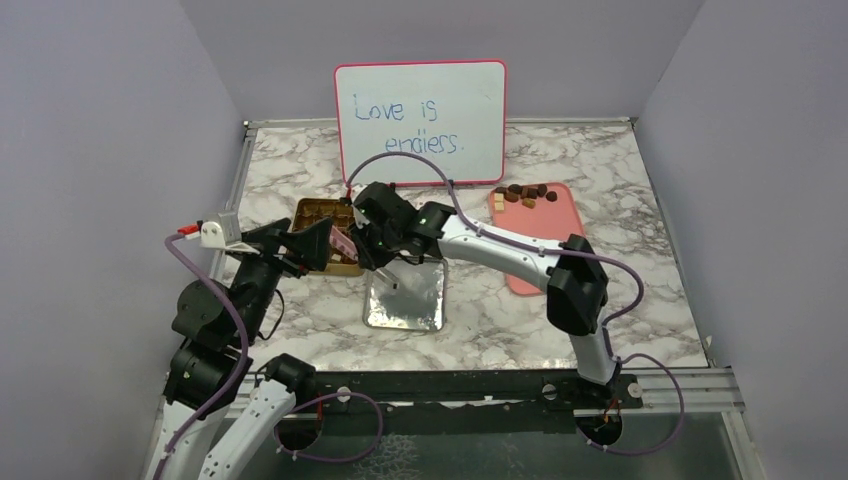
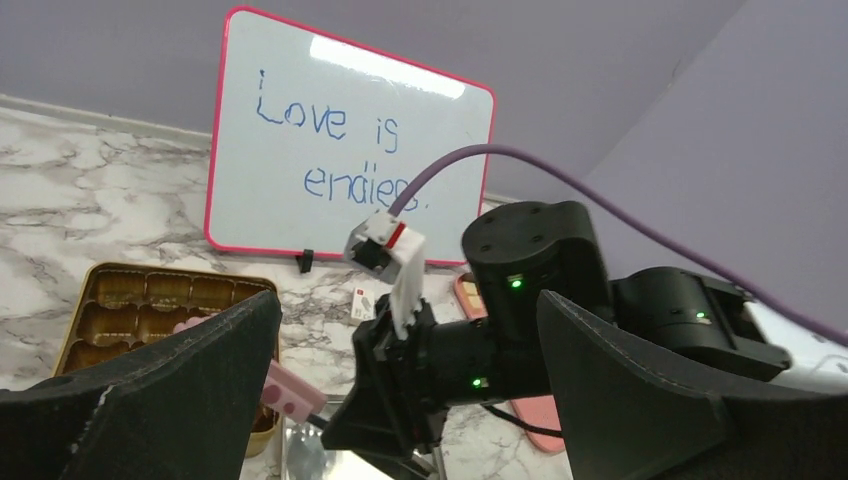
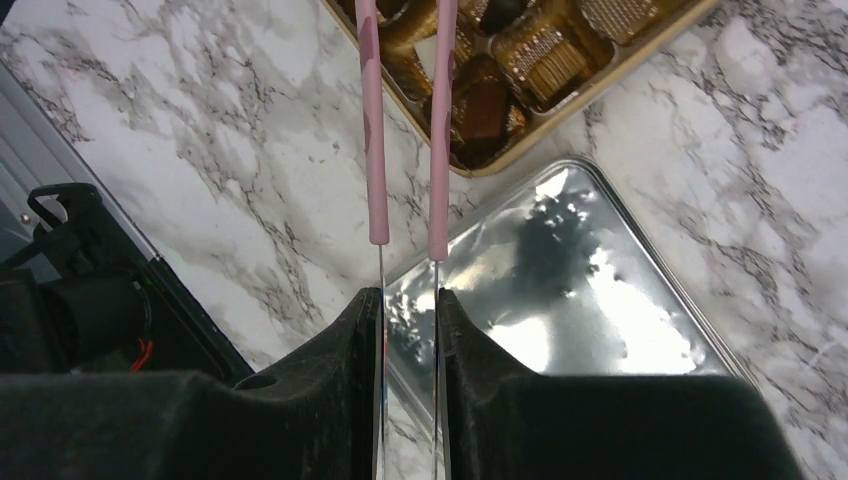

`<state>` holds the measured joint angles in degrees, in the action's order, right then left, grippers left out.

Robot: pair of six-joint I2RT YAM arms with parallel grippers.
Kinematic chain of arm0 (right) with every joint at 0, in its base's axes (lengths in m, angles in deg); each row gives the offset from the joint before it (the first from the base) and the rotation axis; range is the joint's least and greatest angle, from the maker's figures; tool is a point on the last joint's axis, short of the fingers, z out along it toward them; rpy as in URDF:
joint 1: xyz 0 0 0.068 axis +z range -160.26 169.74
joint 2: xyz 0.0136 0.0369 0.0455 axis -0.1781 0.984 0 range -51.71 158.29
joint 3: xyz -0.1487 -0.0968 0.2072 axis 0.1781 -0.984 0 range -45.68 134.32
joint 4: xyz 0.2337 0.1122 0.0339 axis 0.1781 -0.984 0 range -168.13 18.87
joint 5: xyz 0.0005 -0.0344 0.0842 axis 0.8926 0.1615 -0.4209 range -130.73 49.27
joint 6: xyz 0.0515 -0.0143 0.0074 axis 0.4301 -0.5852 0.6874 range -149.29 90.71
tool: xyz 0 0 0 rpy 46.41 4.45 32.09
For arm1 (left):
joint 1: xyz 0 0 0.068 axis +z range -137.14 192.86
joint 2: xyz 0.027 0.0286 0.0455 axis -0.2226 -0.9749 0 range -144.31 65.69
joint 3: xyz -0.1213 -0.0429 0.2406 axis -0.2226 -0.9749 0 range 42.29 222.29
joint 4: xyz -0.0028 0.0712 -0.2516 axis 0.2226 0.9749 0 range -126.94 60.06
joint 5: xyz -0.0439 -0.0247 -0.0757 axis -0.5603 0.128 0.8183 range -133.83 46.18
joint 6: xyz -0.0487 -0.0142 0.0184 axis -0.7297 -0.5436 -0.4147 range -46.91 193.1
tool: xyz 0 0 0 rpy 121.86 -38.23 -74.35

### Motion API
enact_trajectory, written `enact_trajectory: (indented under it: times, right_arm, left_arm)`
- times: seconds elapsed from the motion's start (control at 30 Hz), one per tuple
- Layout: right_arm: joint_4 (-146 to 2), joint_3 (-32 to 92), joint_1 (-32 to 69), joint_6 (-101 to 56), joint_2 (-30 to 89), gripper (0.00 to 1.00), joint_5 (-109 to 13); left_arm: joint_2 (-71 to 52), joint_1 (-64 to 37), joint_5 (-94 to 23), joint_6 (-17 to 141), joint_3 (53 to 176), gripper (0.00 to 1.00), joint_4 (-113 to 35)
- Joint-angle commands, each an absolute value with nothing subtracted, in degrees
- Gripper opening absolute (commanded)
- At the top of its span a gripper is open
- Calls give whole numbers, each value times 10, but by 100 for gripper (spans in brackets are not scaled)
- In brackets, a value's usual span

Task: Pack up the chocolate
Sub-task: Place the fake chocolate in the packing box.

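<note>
**Operator:** Where do things stand, left to right?

**Spotter:** Your left fingers [image 2: 150, 400] are spread wide and hold nothing, just beside the gold compartmented tin [image 2: 160, 300]. Your right fingers [image 3: 340, 380] are clenched on the pink-sleeved metal tongs [image 3: 375, 150], which reach ahead over that tin. I cannot tell whether the tips pinch anything. One dark brown chocolate piece [image 3: 485, 108] sits in a cell near them. The shiny silver lid [image 3: 560, 270] lies under the right fingers. The loose brown and cream chocolate pieces [image 1: 522, 192] wait on the pink plastic tray [image 1: 545, 250], well right.

**Operator:** How do I do this well?

**Spotter:** You're probably seating a piece. Centre the tips over an empty cell, lower straight and release slowly.
</note>
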<state>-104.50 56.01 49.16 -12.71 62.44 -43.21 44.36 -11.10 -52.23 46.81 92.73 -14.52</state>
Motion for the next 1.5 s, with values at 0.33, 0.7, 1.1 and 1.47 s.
enact_trajectory:
  times: [0.33,0.7,1.1,1.47]
  right_arm:
    - [-1005,692,517,-129,753,27,-449]
    - [-1027,761,517,-140,806,35,-447]
    - [-1027,672,517,-160,699,36,-396]
    - [-1037,507,516,-160,544,35,-329]
  left_arm:
    - [477,-108,-543,467,949,99,-138]
    - [478,-108,-548,472,934,99,-137]
    - [477,-109,-581,492,879,99,-124]
    - [440,-108,-567,477,839,99,-114]
